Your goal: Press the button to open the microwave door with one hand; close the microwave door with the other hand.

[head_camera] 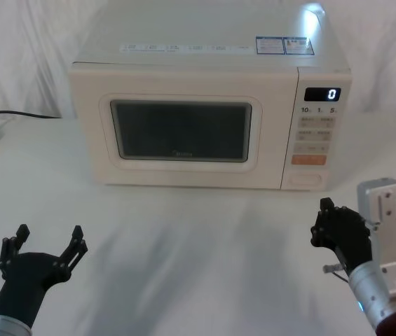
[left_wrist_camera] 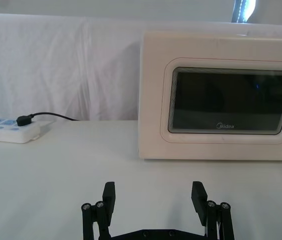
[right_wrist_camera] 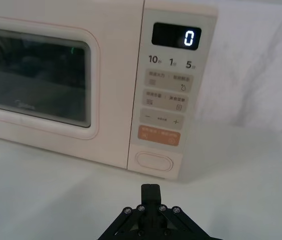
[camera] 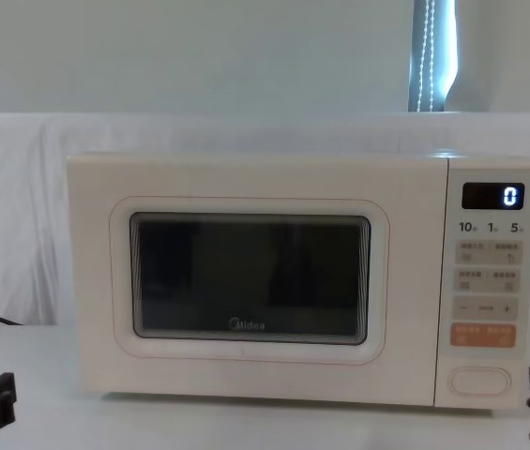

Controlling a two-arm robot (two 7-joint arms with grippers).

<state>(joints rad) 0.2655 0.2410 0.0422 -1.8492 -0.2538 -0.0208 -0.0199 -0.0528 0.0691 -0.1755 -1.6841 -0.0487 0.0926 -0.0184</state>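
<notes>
- White cloth covers the table [head_camera: 205,266], where the microwave [head_camera: 205,56] sits centre frame, its microwave door [head_camera: 183,129] closed.
- Low on the panel's right: the button [right_wrist_camera: 154,162].
- Left gripper [head_camera: 49,241], lower left, fingers spread.
- Right gripper [head_camera: 324,213], lower right, fingers together, short of the button.

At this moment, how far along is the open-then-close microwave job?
Nothing looks done: the wide cream door with a dark window sits shut. In hand: the shut right gripper hangs short of the large cream oblong button, not touching. The open left gripper waits low before the door. Pressing and closing remain.
</notes>
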